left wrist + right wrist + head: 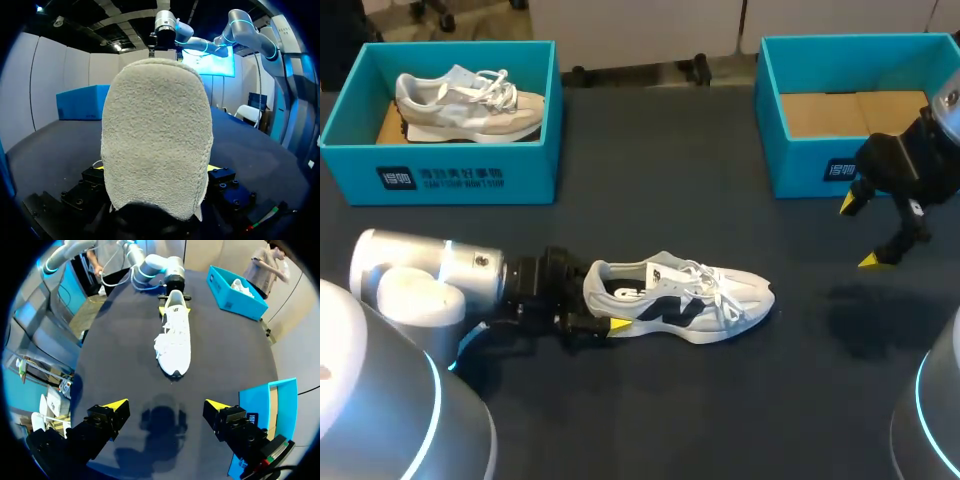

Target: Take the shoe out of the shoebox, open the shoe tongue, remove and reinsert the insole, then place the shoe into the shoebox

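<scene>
Shoe (685,298) out of box, lying on table (650,420) centre. Left gripper (605,306) clamped on heel. Right gripper (860,232) fingers apart, empty, beside right shoebox (800,165). Step in hand, by judgement: opening tongue (667,266). Next move calls for right gripper to reach it, pinch, lift.

Left arm (420,285) and right arm (948,100) are rounded silver with glowing blue rings; the black right gripper (166,407) has yellow fingertips (116,405).

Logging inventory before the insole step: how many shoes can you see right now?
2. A beige shoe lies in the left shoebox; a white shoe lies on the table, heel in the left jaws. The right shoebox shows only cardboard.
</scene>
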You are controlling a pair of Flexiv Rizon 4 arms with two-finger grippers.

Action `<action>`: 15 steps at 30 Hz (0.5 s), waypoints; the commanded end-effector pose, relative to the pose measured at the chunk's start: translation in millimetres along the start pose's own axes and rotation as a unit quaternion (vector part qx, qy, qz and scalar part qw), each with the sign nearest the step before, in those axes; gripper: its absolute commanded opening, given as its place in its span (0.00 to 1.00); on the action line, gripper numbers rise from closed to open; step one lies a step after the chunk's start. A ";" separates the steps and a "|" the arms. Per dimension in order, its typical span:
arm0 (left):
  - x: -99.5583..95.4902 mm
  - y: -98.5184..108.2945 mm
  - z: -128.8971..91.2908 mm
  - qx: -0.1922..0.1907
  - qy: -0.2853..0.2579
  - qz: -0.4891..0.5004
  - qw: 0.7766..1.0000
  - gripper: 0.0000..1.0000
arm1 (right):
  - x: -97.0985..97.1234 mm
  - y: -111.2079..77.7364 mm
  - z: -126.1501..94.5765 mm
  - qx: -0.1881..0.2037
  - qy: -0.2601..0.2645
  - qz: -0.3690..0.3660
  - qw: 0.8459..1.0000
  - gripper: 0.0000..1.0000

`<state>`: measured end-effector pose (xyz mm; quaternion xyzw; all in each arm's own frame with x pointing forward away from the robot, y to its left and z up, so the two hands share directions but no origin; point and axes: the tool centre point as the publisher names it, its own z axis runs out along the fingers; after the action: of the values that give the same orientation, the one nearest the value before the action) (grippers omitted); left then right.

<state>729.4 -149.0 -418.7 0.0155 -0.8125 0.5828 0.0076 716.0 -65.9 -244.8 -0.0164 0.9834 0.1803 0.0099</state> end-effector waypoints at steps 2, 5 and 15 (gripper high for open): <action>-3.4 -0.3 -6.1 -0.004 0.006 0.001 1.000 0.00 | 0.0 0.3 1.3 0.001 0.000 0.000 1.000 1.00; -3.7 0.7 -7.1 -0.004 0.004 0.000 1.000 0.00 | 0.0 0.3 1.3 0.001 0.000 0.000 1.000 1.00; -3.3 1.8 -7.7 0.003 -0.010 -0.005 1.000 0.00 | 0.0 0.3 1.3 0.001 0.000 0.000 1.000 1.00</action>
<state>734.4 -141.4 -418.4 0.0240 -0.8104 0.5854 0.0043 716.0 -65.9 -244.8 -0.0164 0.9834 0.1803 0.0099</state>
